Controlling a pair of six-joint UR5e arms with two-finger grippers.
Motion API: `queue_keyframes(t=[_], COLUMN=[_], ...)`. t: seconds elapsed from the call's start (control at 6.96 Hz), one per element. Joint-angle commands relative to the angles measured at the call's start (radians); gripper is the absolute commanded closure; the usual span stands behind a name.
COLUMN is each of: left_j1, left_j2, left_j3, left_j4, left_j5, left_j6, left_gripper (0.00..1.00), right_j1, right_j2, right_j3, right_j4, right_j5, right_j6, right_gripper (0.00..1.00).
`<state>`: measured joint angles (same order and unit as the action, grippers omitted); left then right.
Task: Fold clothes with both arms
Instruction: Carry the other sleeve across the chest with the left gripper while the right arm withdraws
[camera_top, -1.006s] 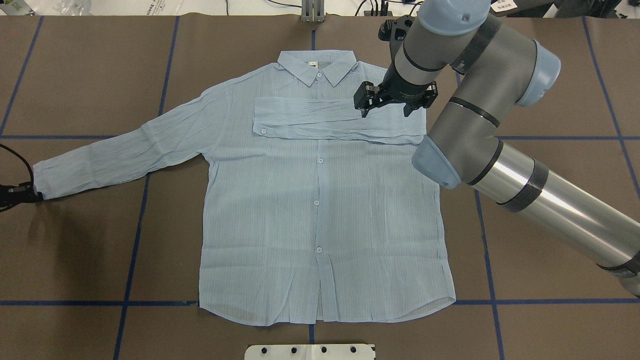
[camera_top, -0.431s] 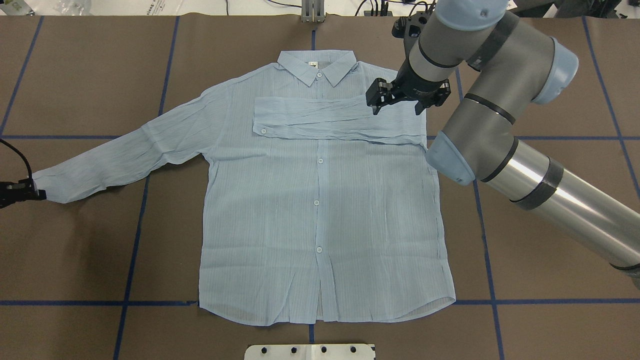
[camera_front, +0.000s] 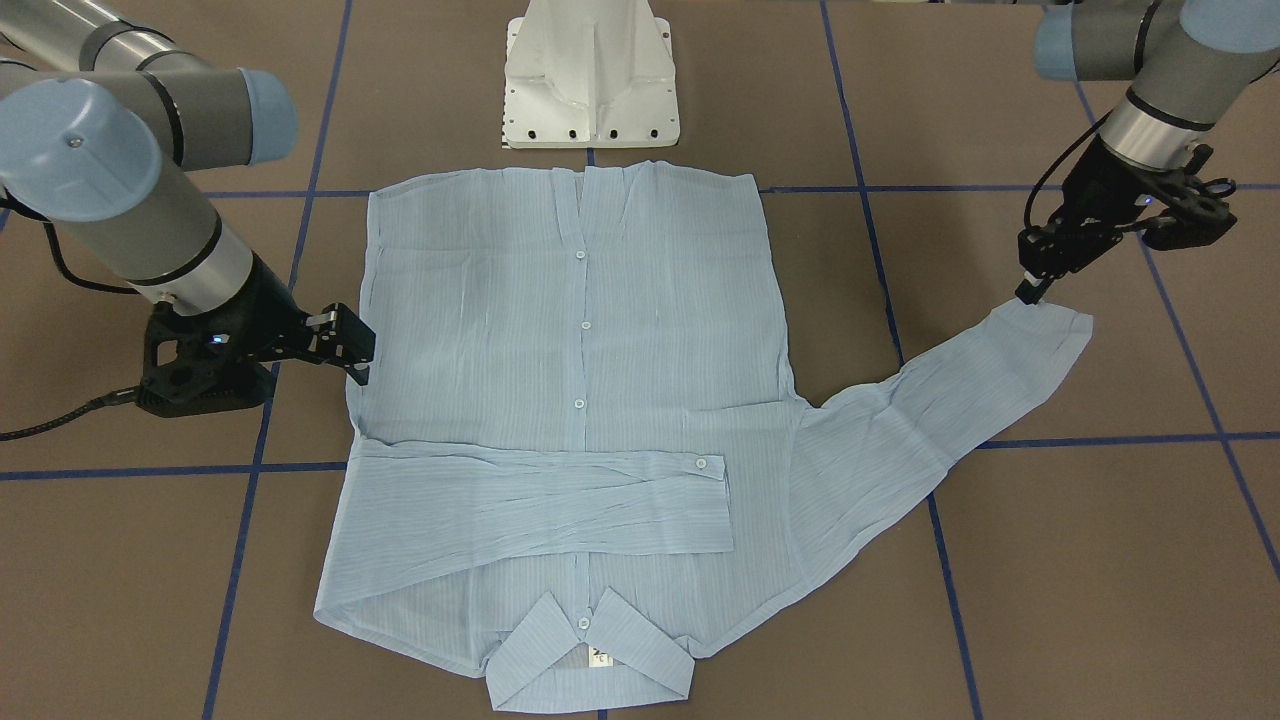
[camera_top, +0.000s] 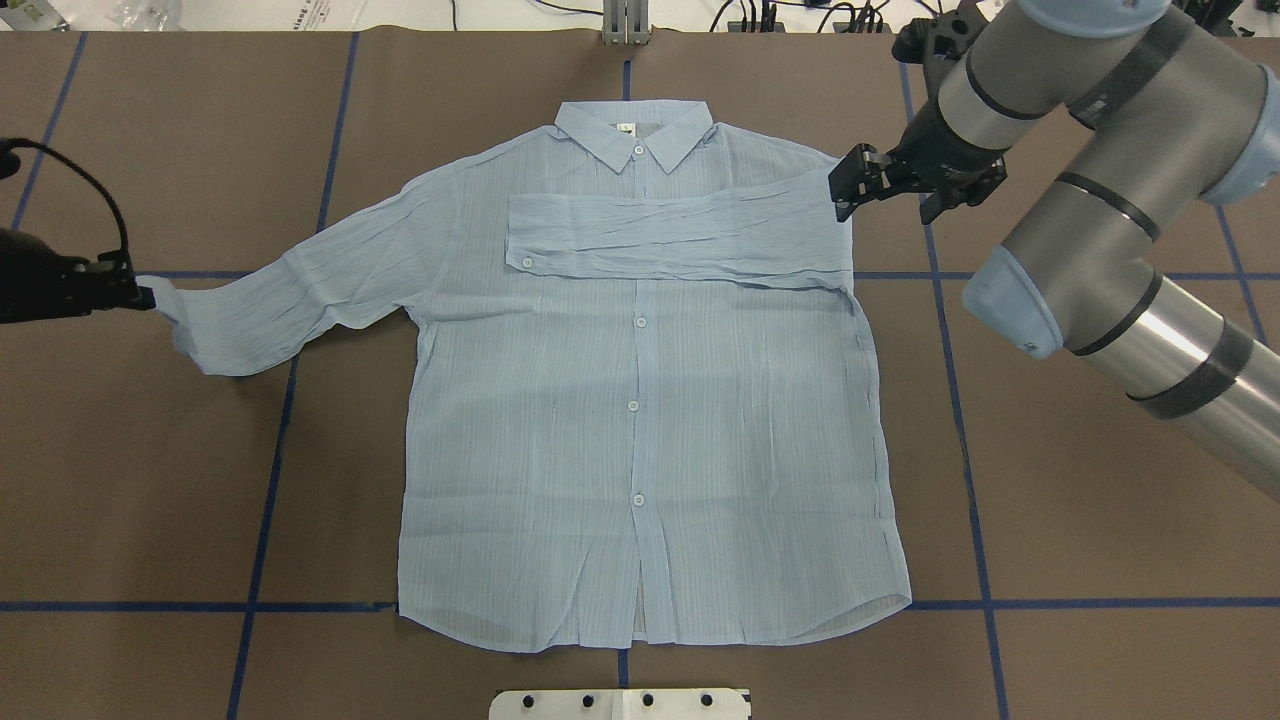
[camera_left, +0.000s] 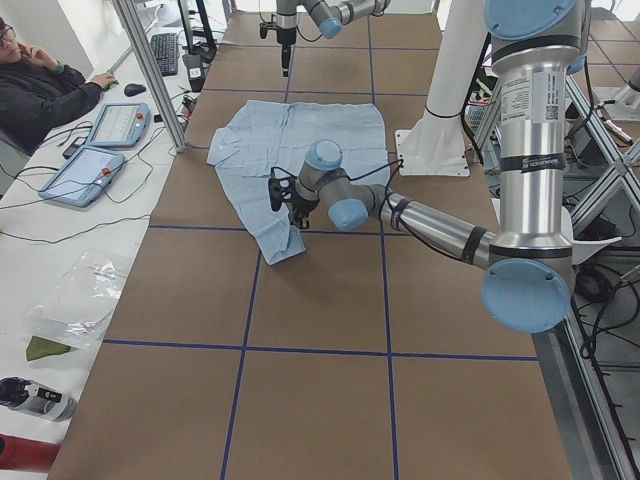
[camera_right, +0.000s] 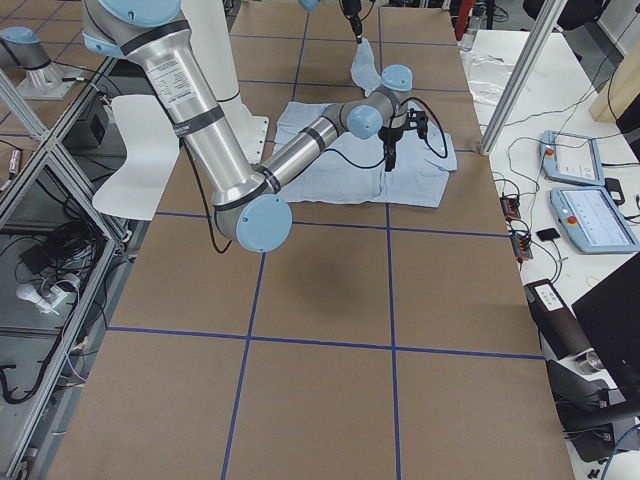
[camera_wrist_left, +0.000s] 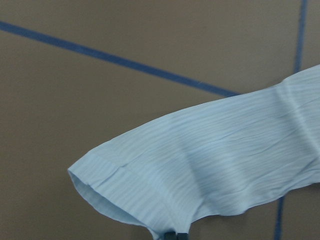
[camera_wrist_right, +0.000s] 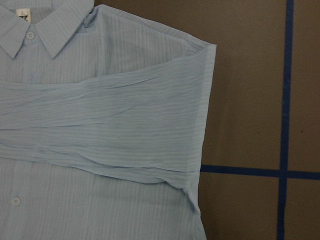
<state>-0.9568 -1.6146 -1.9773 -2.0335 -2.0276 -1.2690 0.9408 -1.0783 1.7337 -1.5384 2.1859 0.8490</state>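
The light-blue shirt lies flat and buttoned, its collar at the table's far side. One sleeve is folded across the chest. The other sleeve stretches out to the side. My left gripper is shut on the sleeve's cuff and holds it a little above the table; the left wrist view shows the hanging cuff. At the shirt's shoulder edge hovers my right gripper, open and holding nothing, beside the fold.
A brown cover with blue tape lines spans the table. The white pedestal base stands by the shirt's hem. In the exterior left view a person sits at a side desk with tablets.
My left gripper has lifted the cuff and carried it toward the table's far side and inward. My right gripper has slid sideways off the chest to the shoulder edge.
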Motion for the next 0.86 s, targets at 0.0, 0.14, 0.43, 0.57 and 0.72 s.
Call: queue_keyframes(t=[0.0,0.14,0.43,0.57,0.72], left_j1=[0.0,0.042,0.156,0.205,0.231], left_j2=[-0.379,-0.5,-0.76,-0.816,-0.841], left_j3=[0.0,0.042,0.238,0.298,0.377], left_j4=[0.307,0.309,0.28,0.191,0.051], left_j5=[0.003,0.0,0.006,0.032,0.049], left_j6=[-0.137,-0.276,-0.518,-0.629,-0.738], left_gripper=[1.0,1.0,1.0,1.0,1.0], right_j1=[0.057,0.096,0.16,0.171,0.173], right_j2=[-0.092,-0.13,-0.181,-0.19,-0.19], right_j3=[0.09,0.122,0.138,0.135,0.133], right_j4=[-0.122,-0.187,-0.229,-0.229,-0.229], right_j5=[0.005,0.005,0.005,0.005,0.005], right_j6=[-0.155,-0.262,-0.402,-0.425,-0.429], right_gripper=[0.0,0.0,0.0,0.0,0.0])
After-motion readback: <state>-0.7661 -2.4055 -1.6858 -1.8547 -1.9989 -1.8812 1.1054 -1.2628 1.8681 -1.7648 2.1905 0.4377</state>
